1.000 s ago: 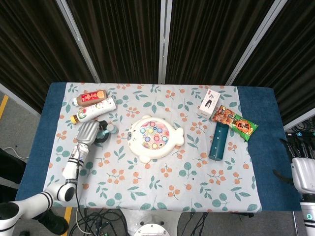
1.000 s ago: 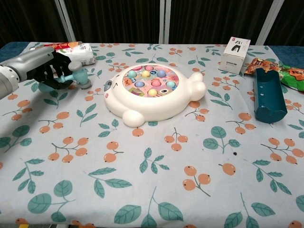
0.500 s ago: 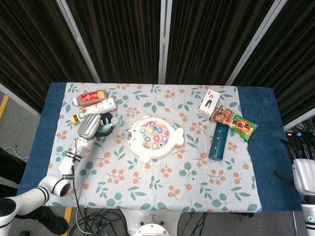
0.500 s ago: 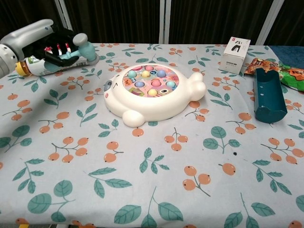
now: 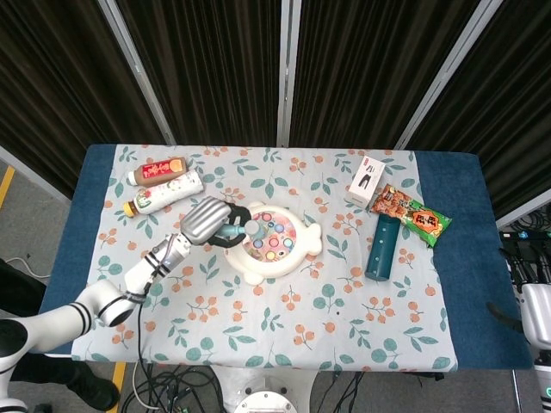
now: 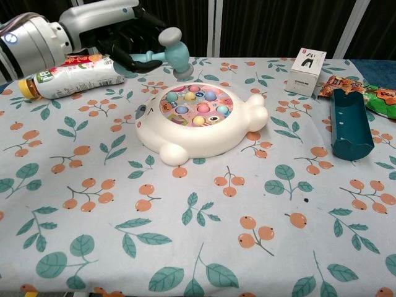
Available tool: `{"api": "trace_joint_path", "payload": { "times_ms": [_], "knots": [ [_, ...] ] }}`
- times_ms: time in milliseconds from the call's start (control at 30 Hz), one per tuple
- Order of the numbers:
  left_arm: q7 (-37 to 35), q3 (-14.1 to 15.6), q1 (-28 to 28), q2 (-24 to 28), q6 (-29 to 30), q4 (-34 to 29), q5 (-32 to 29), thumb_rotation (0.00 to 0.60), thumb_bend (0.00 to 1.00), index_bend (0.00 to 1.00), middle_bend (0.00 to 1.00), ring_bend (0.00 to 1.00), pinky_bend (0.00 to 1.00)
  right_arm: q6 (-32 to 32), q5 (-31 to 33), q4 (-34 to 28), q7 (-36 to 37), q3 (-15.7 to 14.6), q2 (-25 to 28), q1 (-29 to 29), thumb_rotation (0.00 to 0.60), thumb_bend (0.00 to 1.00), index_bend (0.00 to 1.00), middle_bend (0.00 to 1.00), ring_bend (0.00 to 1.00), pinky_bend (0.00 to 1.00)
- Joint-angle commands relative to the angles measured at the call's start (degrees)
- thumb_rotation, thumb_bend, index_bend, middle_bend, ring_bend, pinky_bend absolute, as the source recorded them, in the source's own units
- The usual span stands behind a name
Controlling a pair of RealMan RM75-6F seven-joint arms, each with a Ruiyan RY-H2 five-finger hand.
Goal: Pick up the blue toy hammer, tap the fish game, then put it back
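Observation:
My left hand (image 5: 207, 221) (image 6: 127, 37) grips the handle of the blue toy hammer (image 6: 167, 54) and holds it in the air. The hammer head (image 5: 251, 229) hangs over the left part of the fish game (image 5: 274, 242) (image 6: 201, 120), just above its coloured pegs. The white fish-shaped game lies in the middle of the table. Most of my right hand (image 5: 538, 314) shows at the far right of the head view, off the table; its fingers can be made out.
Two bottles (image 5: 164, 182) (image 6: 68, 75) lie at the back left. A white box (image 5: 368, 178) (image 6: 306, 69), a snack packet (image 5: 413, 214) and a dark teal tray (image 5: 382, 248) (image 6: 348, 124) sit at the right.
My left hand has lifted the hammer off the table at the left and carried it right, to above the fish game.

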Motion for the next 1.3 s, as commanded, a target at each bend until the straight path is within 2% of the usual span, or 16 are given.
{"api": "trace_joint_path", "payload": {
  "times_ms": [33, 200, 367, 800, 1100, 1300],
  "knots": [
    [6.22, 0.25, -2.54, 0.87, -4.52, -1.51, -1.57, 0.600, 0.51, 0.69, 0.70, 0.58, 0.74, -0.01, -0.06, 0.33, 0.36, -0.07, -0.14, -0.10, 0.600, 0.05, 0.15, 0.22, 0.00, 0.02],
    [9.49, 0.40, -4.05, 1.88, -10.02, -3.52, -4.86, 0.600, 0.51, 0.69, 0.70, 0.58, 0.74, -0.28, 0.00, 0.84, 0.89, -0.07, -0.27, -0.08, 0.600, 0.05, 0.15, 0.23, 0.00, 0.02],
    [9.75, 0.73, -5.65, 3.87, -15.68, -6.29, -7.79, 0.600, 0.51, 0.69, 0.70, 0.58, 0.74, -0.40, -0.05, 1.20, 1.22, 0.00, -0.41, -0.02, 0.600, 0.05, 0.15, 0.23, 0.00, 0.02],
    [14.17, 0.33, -7.49, 4.80, -20.12, -8.37, -12.64, 0.600, 0.51, 0.69, 0.70, 0.58, 0.74, -0.24, 0.22, 1.78, 2.03, -0.03, -0.62, -0.46, 0.600, 0.05, 0.15, 0.22, 0.00, 0.03],
    [11.62, -1.28, -7.41, 5.50, -19.67, -9.53, -14.73, 0.600, 0.51, 0.69, 0.70, 0.58, 0.74, 0.05, 0.01, 2.45, 2.82, 0.09, -0.77, -0.61, 0.600, 0.05, 0.15, 0.23, 0.00, 0.02],
    [12.47, -0.95, -8.00, 4.59, -20.13, -8.35, -14.76, 0.600, 0.51, 0.69, 0.70, 0.58, 0.74, -0.07, 0.28, 2.79, 3.24, 0.08, -0.86, -0.76, 0.600, 0.05, 0.15, 0.22, 0.00, 0.02]
  ]
}}
